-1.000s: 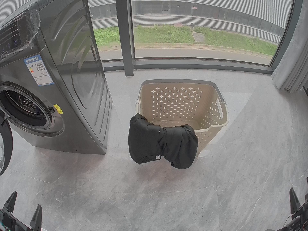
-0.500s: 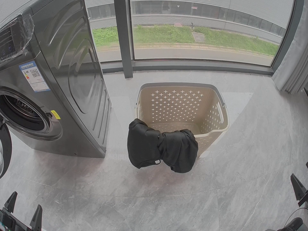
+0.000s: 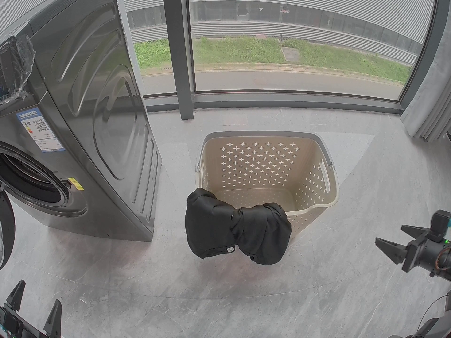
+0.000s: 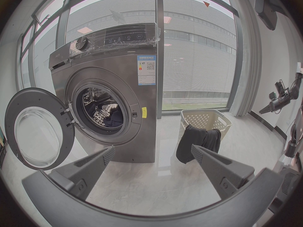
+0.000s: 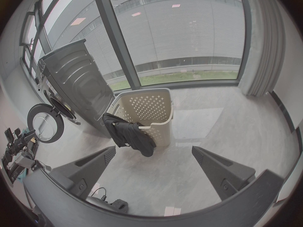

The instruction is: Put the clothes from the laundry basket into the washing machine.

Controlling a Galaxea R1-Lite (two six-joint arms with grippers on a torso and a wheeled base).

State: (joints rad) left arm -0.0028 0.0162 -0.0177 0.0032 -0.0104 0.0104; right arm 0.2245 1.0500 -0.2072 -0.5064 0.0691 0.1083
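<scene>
Head view, clock dirs. The washing machine [image 3: 70, 118] is at 9–10 o'clock with its round door [image 4: 38, 130] swung wide open, so the drum [image 3: 28, 184] is accessible. In the left wrist view there's a dark lump low in the drum [image 4: 113, 119]. It's prob a garment already loaded, but I can't be sure.

The beige laundry basket [image 3: 263, 163] is at centre on the tiled floor [image 3: 235, 296], just beside the washer's side panel and not touching it. A black garment [image 3: 235, 226] is draped over the basket's 6–7 o'clock rim. Most of it hangs down the outside wall and a bit is tucked inside. What shows of the basket's bottom has no other clothes, so this looks like the last piece.

The right gripper [image 3: 389, 234] is at 4 o'clock with its fingers spread apart and nothing in them. It's raised off the floor and points toward the basket, well apart from the garment. The left gripper [image 3: 38, 292] is at 7 o'clock, low down, with its fingers also spread and nothing held. It faces the drum in its own view [image 4: 152, 147].

Progress is approx mid-to-late. Perhaps one item is in and the black garment is not yet picked up. What's left is to reach the rim, pinch the cloth, lift it free, carry it to 9 o'clock and drop it in the drum. Risk: the hanging cloth may snag on the rim or tip the light basket.
</scene>
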